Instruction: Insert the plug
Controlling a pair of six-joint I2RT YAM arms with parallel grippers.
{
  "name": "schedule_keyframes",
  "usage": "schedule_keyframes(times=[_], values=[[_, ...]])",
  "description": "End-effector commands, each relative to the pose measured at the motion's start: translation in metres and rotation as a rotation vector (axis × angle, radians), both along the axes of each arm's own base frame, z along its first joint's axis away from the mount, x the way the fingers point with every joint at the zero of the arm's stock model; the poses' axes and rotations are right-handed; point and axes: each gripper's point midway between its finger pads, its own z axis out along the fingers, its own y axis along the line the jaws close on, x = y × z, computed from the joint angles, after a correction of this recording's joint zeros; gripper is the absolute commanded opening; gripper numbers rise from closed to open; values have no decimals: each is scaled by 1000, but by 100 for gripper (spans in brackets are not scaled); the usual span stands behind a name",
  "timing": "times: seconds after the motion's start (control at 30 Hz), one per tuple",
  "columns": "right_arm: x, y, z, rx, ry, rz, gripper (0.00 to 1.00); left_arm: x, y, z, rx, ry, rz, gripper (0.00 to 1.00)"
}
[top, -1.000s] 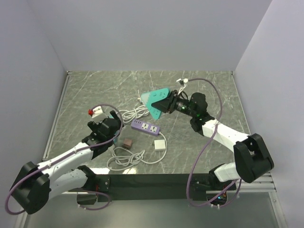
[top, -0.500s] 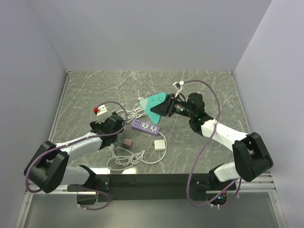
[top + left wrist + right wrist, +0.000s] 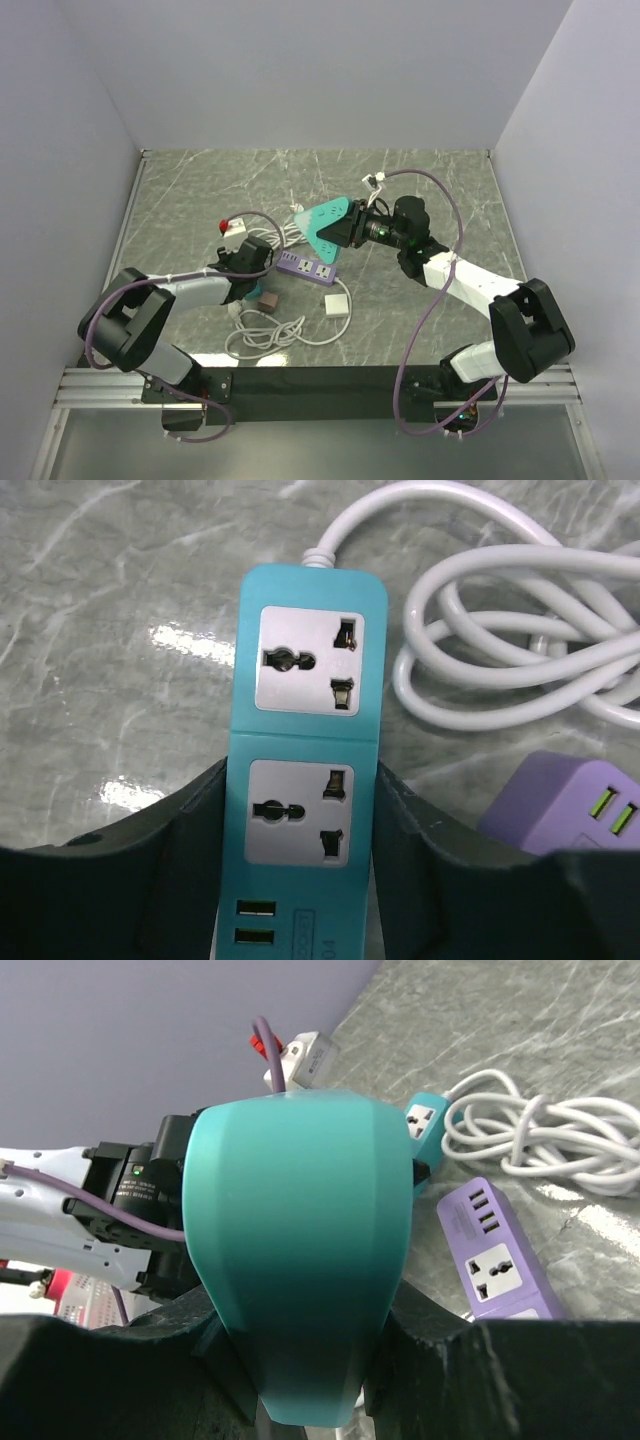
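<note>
Plug [image 3: 338, 305]: teal triangular adapter, held up in the right gripper, above the table. Left gripper [image 3: 300, 775]: clamped on teal power strip [image 3: 310, 650], left of the purple power strip. Right gripper [image 3: 305, 1360]: clamped on teal object [image 3: 300, 1220], just beyond the purple power strip.

Left fingers [image 3: 150, 880] now around teal strip [image 3: 310, 740]

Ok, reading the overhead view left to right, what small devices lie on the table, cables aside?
small brownish-pink cube adapter, purple rectangular power strip, flat white square device. Teal object in the right gripper overlaps, so omitted.
</note>
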Motion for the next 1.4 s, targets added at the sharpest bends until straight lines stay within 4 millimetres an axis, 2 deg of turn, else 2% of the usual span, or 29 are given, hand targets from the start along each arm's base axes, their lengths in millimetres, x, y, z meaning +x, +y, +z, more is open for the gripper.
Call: schedule_keyframes(times=[0.0, 0.03, 0.07, 0.17, 0.23, 0.27, 0.3, 0.43, 0.53, 0.67, 0.7, 0.73, 0.9, 0.97, 1.03, 1.13, 1.17, 1.27, 1.33, 1.37], values=[[0, 6, 28, 34, -90, 31, 0, 8, -29, 3, -64, -22, -85, 29], [-1, 7, 25, 29, -79, 38, 0, 11, -37, 5, -78, -37, -112, 7], [-1, 8, 25, 29, -78, 43, 0, 11, -44, 4, -90, -35, -142, 1], [-2, 10, 16, 23, -47, 56, 0, 18, -68, 13, -93, -90, -241, 0], [-1, 12, 9, 19, -26, 62, 0, 14, -85, 13, -126, -95, -346, 0], [-3, 13, 6, 22, -7, 73, 0, 18, -94, 23, -165, -144, -372, 0], [-4, 13, 4, 21, 2, 77, 0, 10, -100, 19, -188, -135, -422, 0], [-7, 13, -4, 19, 20, 89, 0, 6, -106, 48, -229, -238, -485, 0], [-4, 15, -14, 10, 59, 83, 0, -3, -114, 58, -232, -272, -588, 0], [0, 21, -25, 41, 134, 101, 0, -8, -110, 46, -196, -245, -598, 1], [2, 22, -28, 42, 149, 100, 0, -8, -109, 45, -186, -240, -593, 2], [3, 24, -33, 42, 158, 105, 0, -10, -109, 42, -172, -232, -593, 11], [6, 25, -44, 45, 205, 94, 0, -9, -97, 39, -116, -228, -515, 27], [6, 25, -45, 56, 224, 93, 0, -11, -97, 36, -104, -214, -509, 39], [6, 26, -48, 68, 239, 97, 0, -12, -98, 37, -103, -218, -490, 60], [6, 28, -53, 76, 267, 96, 0, -17, -98, 41, -100, -224, -473, 97], [5, 28, -56, 82, 288, 95, 0, -19, -97, 42, -103, -226, -471, 99], [4, 30, -58, 110, 319, 106, 0, -25, -94, 46, -125, -235, -460, 99], [3, 31, -59, 125, 329, 114, 0, -29, -94, 56, -160, -260, -464, 100], [3, 32, -59, 133, 340, 121, 0, -33, -91, 55, -164, -256, -468, 100]])
